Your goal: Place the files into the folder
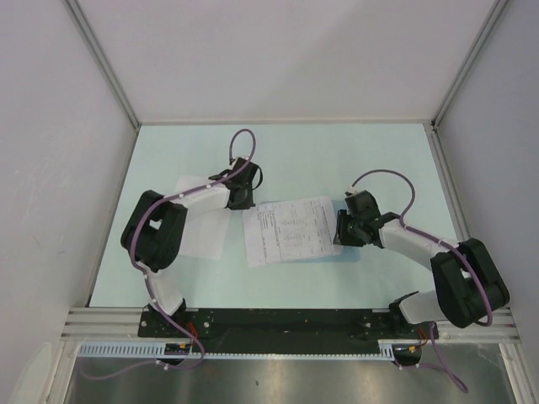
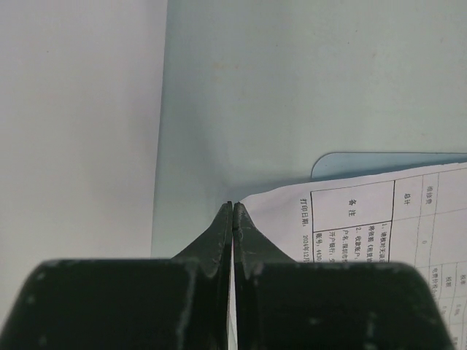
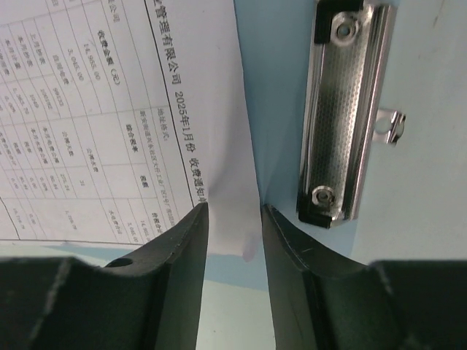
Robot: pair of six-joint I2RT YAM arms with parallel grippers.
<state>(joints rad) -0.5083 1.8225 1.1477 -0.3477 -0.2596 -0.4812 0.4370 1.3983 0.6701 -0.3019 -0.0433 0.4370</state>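
A printed sheet of the files point(image 1: 290, 229) lies flat at the table's middle. Under it lies the pale-blue folder, its rounded corner showing in the left wrist view point(image 2: 379, 163) and its surface in the right wrist view point(image 3: 277, 87). My left gripper point(image 1: 246, 200) is at the sheet's far left corner; its jaws are closed with a white sliver of paper point(image 2: 328, 219) between them. My right gripper point(image 1: 340, 229) is open at the sheet's right edge, its fingers point(image 3: 182, 240) either side of the paper's corner point(image 3: 230, 219).
A metal spring clip point(image 3: 343, 109) sits on the folder just right of my right gripper. Blank white sheets point(image 1: 202, 229) lie under the left arm. White walls with metal rails point(image 1: 101, 59) enclose the pale mint table point(image 1: 337, 151).
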